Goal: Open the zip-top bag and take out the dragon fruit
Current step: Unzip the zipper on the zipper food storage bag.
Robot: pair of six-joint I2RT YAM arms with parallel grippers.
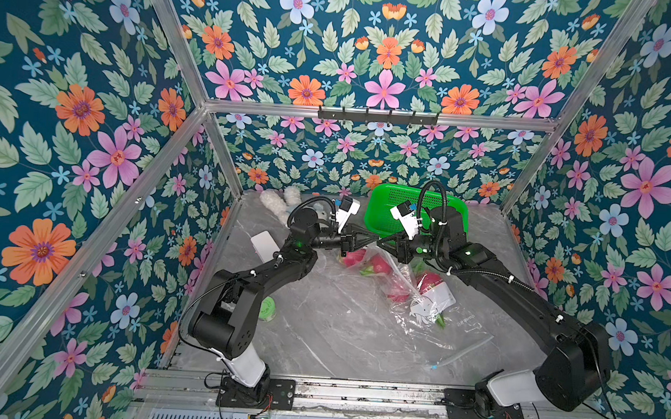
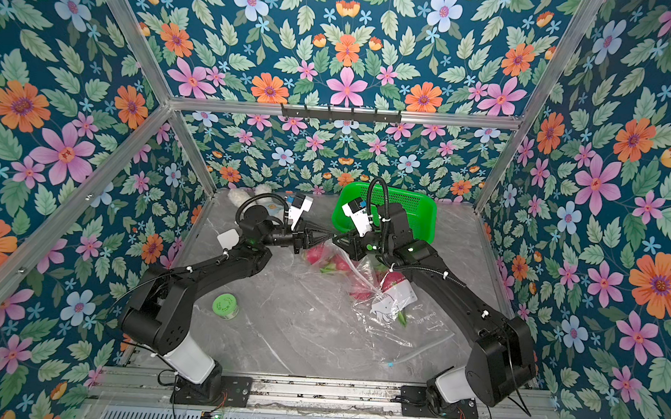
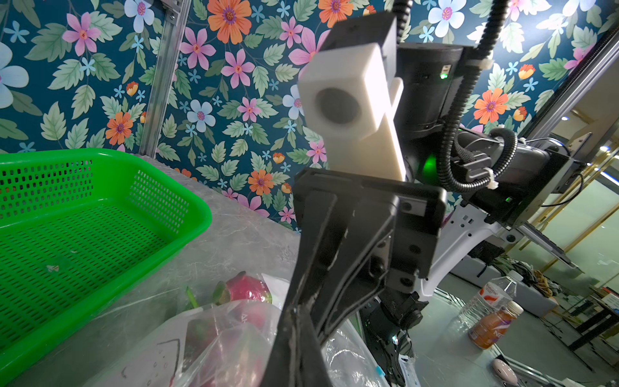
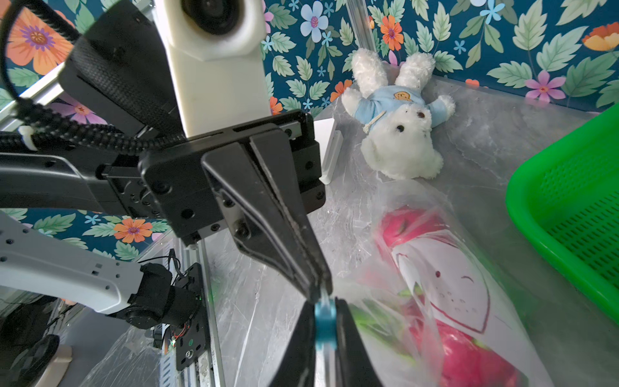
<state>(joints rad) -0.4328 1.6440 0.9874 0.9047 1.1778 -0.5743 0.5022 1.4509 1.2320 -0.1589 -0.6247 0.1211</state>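
Left gripper (image 4: 316, 288) is clamped shut on the clear top edge of the zip-top bag (image 4: 445, 278). The right gripper (image 4: 325, 305) is pinched down tip-to-tip with it on a blue bit of that same edge; slider or pull tab, can't tell. In both top views they meet up around 12 o'clock on the worktop (image 1: 310, 336), and the bag drapes away toward 5 o'clock. The dragon fruit (image 1: 379, 267) is all behind plastic as far as I can see, none out yet.

So imo this is the opening pull. If the blue thing's a slider, I'd hold the left end dead steady and drag right toward 3 o'clock along the track. If it's just a tab, pull apart across the seal, 9 and 3, slowly. Keep it low so the fruit's weight anchors the bag instead of swinging. Thin film probably slips out of a tip pinch, so no yanking. The green basket (image 1: 378, 209) sits just behind at 1 o'clock, so mind the wrist.
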